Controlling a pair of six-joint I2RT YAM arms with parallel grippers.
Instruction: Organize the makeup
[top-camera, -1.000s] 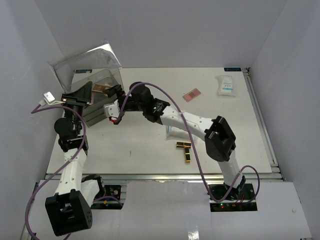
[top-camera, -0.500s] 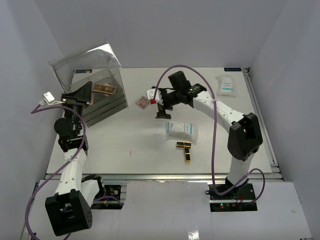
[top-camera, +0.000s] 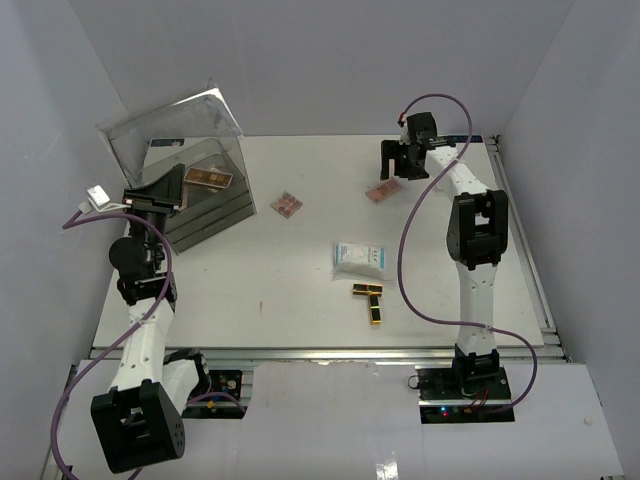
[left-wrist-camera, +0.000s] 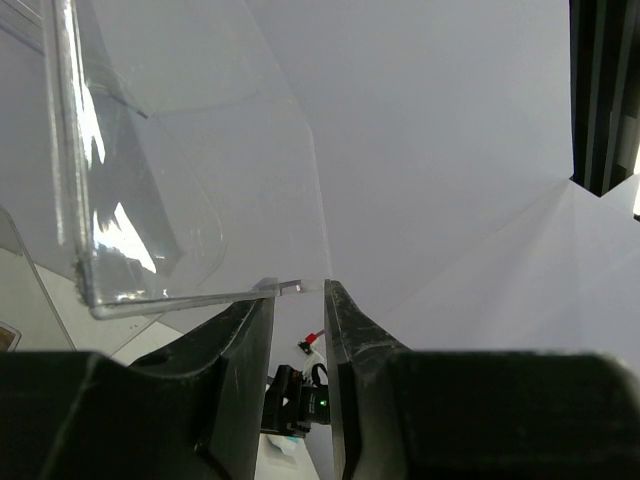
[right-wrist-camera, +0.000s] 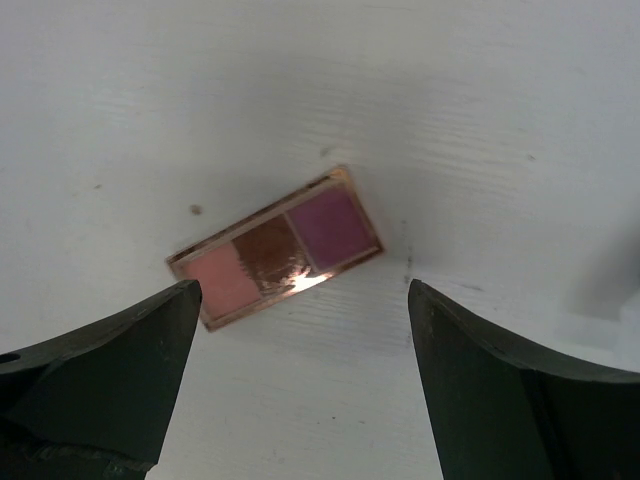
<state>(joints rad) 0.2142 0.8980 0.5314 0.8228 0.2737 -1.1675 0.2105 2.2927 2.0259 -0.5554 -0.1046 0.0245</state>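
Status: early, more than one item in. One long palette (top-camera: 210, 177) and at least one other lie inside the clear plastic box (top-camera: 205, 210), whose lid (top-camera: 170, 125) stands tilted open at the far left of the table (top-camera: 300, 320). Everything else is out on the table: a square palette (top-camera: 287, 204) just right of the box, the white-blue sachets (top-camera: 360, 256) mid-table (they look stacked, can't separate them), and two lipstick tubes (top-camera: 372, 300) touching in a T just in front of the sachets. A three-pan palette (right-wrist-camera: 275, 248) lies flat at the far right. The right gripper (right-wrist-camera: 305, 290) hangs right above it, jaws spread wide and straddling it, not touching as far as the wrist view shows. Judged step: about to come down and pick that palette, then carry it across to the box. The left gripper (left-wrist-camera: 300, 290) is up at the lid, fingers (left-wrist-camera: 245, 330) nearly together with the lid's lip at their tips. Whether it actually pinches the lip or only props it can't be told from here. Probably its job is keeping the box open. Left to do: both loose palettes, sachets and tubes into the box, then likely the lid down.
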